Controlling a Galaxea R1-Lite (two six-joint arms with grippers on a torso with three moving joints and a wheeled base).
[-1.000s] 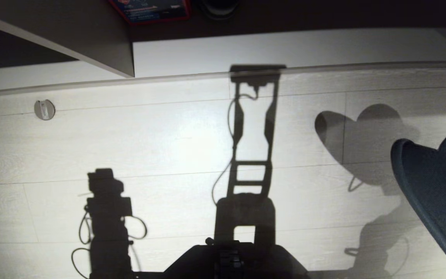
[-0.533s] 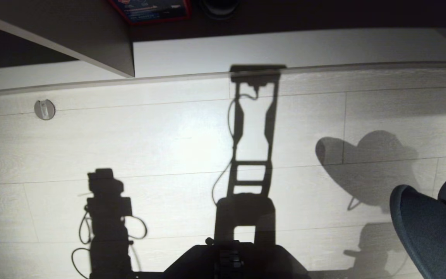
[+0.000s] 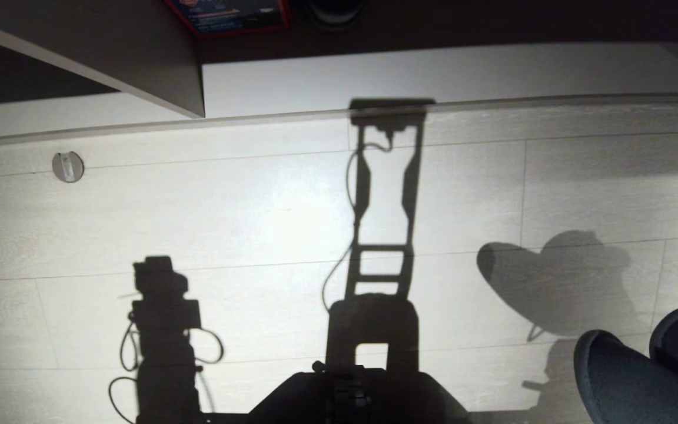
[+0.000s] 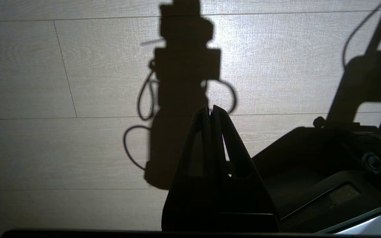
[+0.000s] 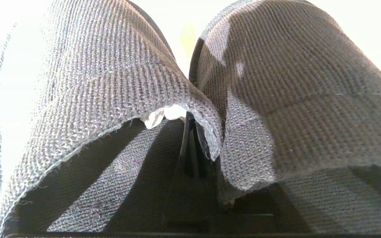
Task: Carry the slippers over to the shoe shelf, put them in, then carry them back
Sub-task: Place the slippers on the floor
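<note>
The slippers [image 3: 627,383], dark grey-blue, hang side by side at the bottom right corner of the head view, above the pale floor, and cast a shadow to their left. In the right wrist view their ribbed fabric [image 5: 94,82] fills the picture, and my right gripper [image 5: 193,119] is shut on the two inner rims pinched together. The shoe shelf [image 3: 433,70] lies across the top of the head view, with a pale base board, an upright divider [image 3: 139,65] and a dark back. My left gripper [image 4: 210,109] hangs shut and empty over the floor.
A red-edged box [image 3: 227,15] and a dark round object [image 3: 333,12] sit at the back of the shelf. A small round fitting [image 3: 68,166] is set in the floor on the left. My dark base [image 3: 351,394] shows at the bottom centre.
The slippers have dropped toward the bottom right corner of the head view, away from the shelf, and their shadow has slid the same way. The left arm is still.
</note>
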